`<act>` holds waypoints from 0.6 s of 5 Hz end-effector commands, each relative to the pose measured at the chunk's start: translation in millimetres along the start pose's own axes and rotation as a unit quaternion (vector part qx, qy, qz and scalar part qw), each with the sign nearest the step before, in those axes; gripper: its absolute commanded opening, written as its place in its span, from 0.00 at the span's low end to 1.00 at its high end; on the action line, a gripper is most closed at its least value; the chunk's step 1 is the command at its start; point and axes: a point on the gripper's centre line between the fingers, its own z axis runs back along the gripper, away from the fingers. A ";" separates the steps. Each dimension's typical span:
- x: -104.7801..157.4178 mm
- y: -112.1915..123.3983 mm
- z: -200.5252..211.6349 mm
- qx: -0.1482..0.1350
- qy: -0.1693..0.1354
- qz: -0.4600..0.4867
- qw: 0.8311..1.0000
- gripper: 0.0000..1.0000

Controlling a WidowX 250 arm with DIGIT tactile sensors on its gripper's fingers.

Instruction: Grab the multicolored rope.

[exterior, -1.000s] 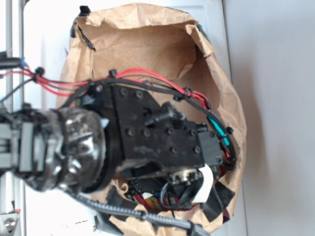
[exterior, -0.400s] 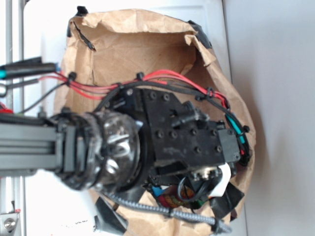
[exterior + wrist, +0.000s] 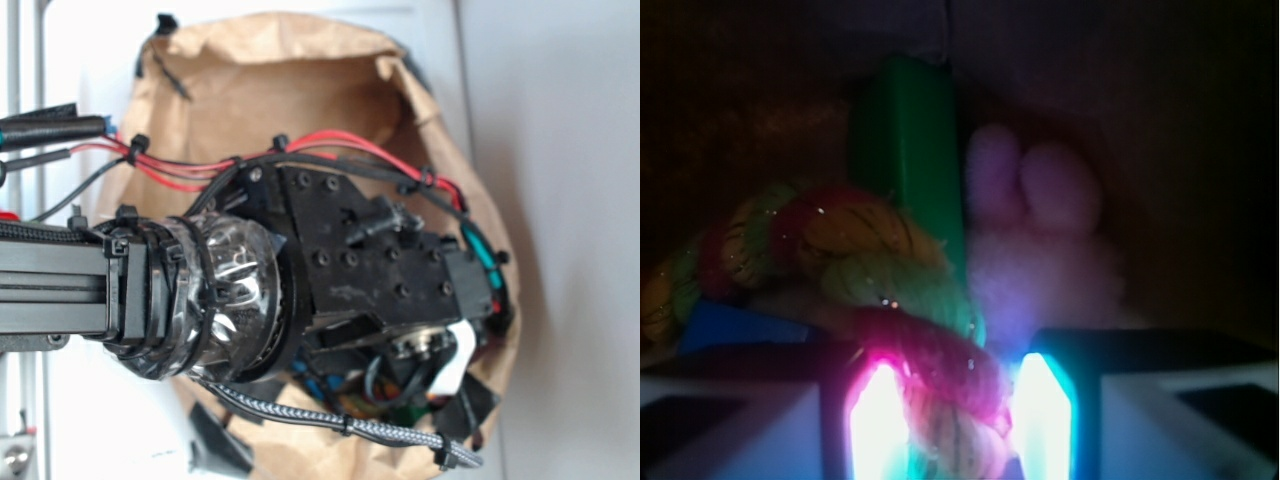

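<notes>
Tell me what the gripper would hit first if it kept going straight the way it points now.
Most likely the multicolored rope: in the wrist view its twisted strands already lie between the lit fingers of the gripper. Beyond it sit a green block and a pale plush toy; depth is unclear.

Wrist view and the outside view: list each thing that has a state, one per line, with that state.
multicolored rope: lying bunched, one end between the lit fingers
gripper: jaws on either side of the rope; whether they press it cannot be told
green block: standing upright behind the rope
pink plush toy: lying to the right of the block, untouched
paper bag: open, crumpled, arm reaching inside
</notes>
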 end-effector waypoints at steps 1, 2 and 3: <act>5.1 3.2 37.6 0.046 -0.024 0.010 0.999 0.00; 2.3 4.2 56.2 0.061 -0.030 0.032 0.997 0.00; -0.6 7.1 72.0 0.062 -0.010 0.106 0.992 0.00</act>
